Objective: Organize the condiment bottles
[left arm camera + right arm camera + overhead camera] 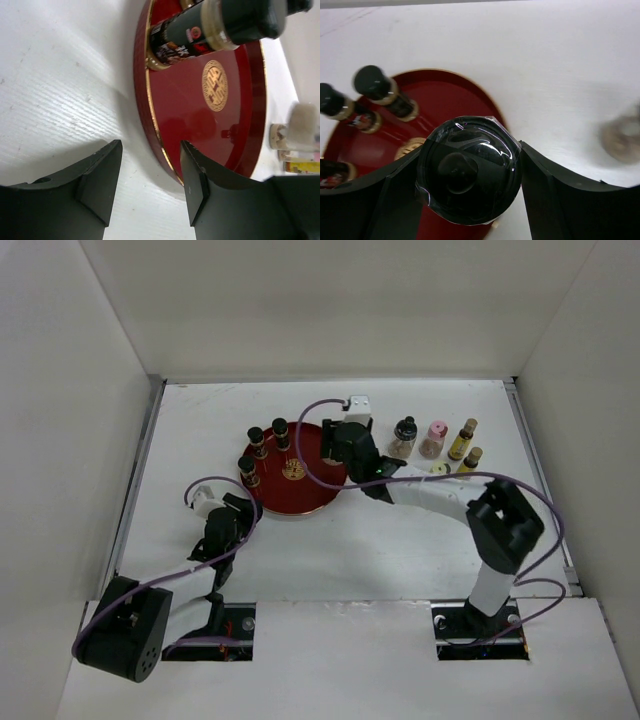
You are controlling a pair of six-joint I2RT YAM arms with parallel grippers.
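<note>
The red tray [300, 498] sits on the white bench [350, 550], left of middle, with a gold emblem [294, 471] at its centre. Three dark-capped bottles stand upright along its left side: the rear bottle [281, 432], the middle bottle [257, 440] and the near bottle [249, 470]. The rest of the tray floor is bare red.

The right jaws hang over the tray's right rim and pinch a black-capped bottle [465, 167], one finger pressed against each side of its wide, glossy cap. From the wrist view the cap hides the body, but the bottle is held up clear of the tray.

The left jaws are low over the bench at the tray's near-left edge. They are spread part-way with nothing between them, and the tray's rim lies just beyond their tips. I cannot tell whether the right-hand tip touches it.

To the right of the tray, on the bare bench, more bottles wait in a loose row. They are a dark-lidded jar [404, 437], a pink-capped bottle [433, 439] and a taller yellow bottle [462, 438]. A second yellow bottle [472, 458] stands nearer the front. A cream-white bottle [440, 469] sits just in front of the pink one, too small to tell how it lies.

The right arm [430, 495] stretches across the bench just in front of that group, and its purple cable [310, 455] loops over the tray.
</note>
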